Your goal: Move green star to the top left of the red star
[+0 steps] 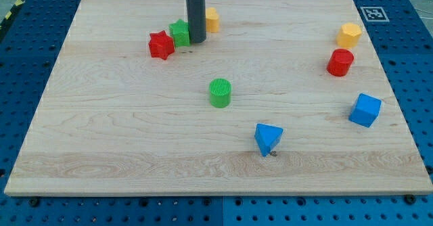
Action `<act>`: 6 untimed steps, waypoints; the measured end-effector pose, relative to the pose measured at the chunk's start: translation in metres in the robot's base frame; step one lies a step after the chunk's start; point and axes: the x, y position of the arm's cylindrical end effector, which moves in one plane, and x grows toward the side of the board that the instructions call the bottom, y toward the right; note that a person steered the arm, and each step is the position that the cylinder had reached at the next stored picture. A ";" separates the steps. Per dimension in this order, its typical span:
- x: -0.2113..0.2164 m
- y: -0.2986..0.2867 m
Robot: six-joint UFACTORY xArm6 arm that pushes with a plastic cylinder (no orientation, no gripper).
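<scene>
The red star [161,44] lies on the wooden board near the view's top left. The green star [179,33] sits just to its upper right, touching or nearly touching it. My tip [197,40] is at the green star's right edge, and the dark rod hides part of that star. A yellow block [212,19] lies just right of the rod, partly hidden behind it.
A green cylinder [220,93] stands mid-board. A blue triangular block [268,139] lies lower centre, a blue cube [365,109] at right. A red cylinder [340,62] and a yellow hexagonal block [349,34] sit at the upper right. The board [101,151] ends at a blue pegboard surround.
</scene>
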 end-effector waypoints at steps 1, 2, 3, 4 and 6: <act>0.000 -0.020; 0.001 -0.052; 0.001 -0.081; 0.001 -0.095; -0.011 -0.106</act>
